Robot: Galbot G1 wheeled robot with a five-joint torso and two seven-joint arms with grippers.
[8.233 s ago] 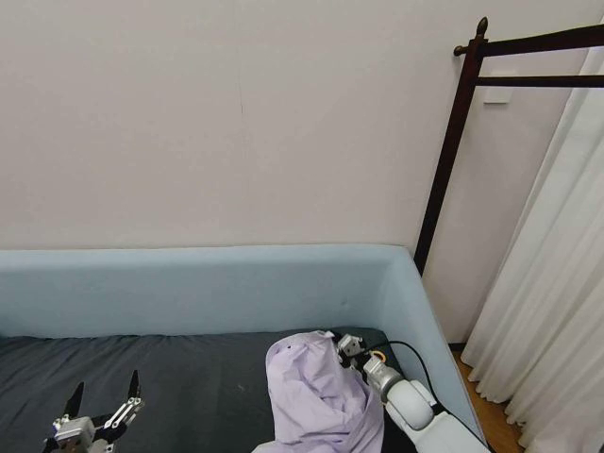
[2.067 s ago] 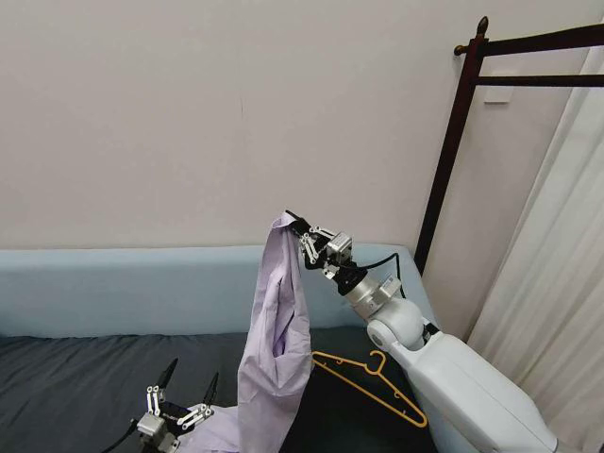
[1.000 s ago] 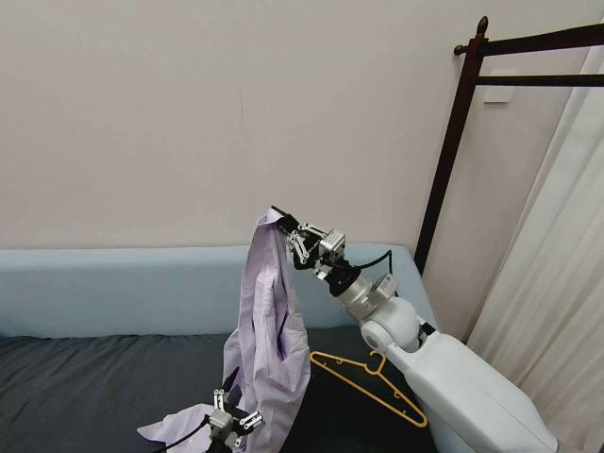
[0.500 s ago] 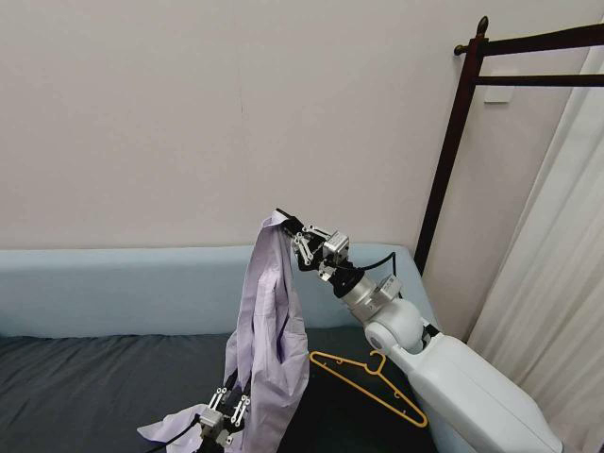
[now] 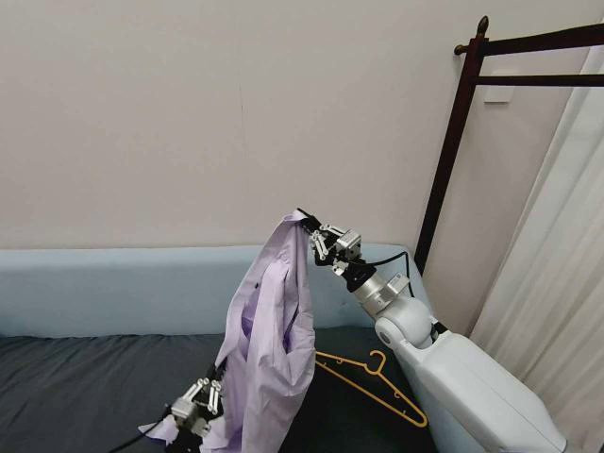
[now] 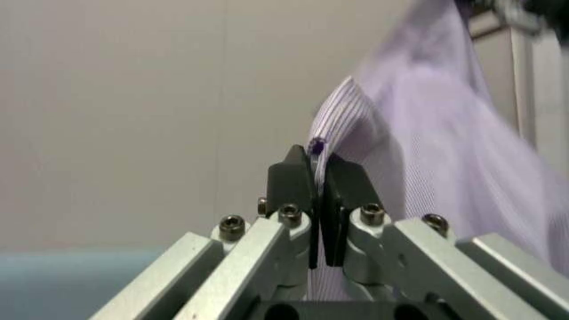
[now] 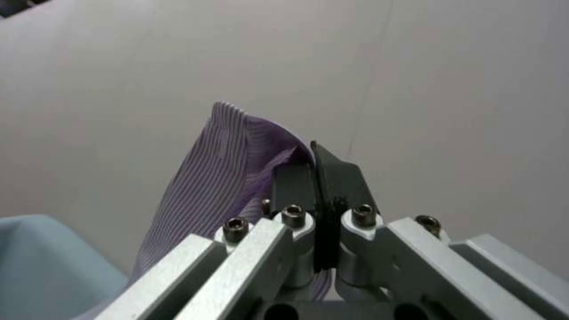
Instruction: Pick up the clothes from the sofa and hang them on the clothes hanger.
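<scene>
Shirt [image 5: 274,330] over sofa [image 5: 94,283]; hanger [image 5: 370,372] on seat, right

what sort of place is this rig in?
Looks like a home living room, possibly a mock-up: light blue sofa, dark wooden clothes rack in the corner, white curtains beside it. Right gripper and left gripper each hold a lilac shirt.

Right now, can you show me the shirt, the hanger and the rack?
shirt [image 5: 274,330], head view, middle of the hanging purple fabric.
hanger [image 5: 374,370], head view, the orange neck under its hook.
rack [image 5: 451,142], head view, the dark wooden upright post.
</scene>
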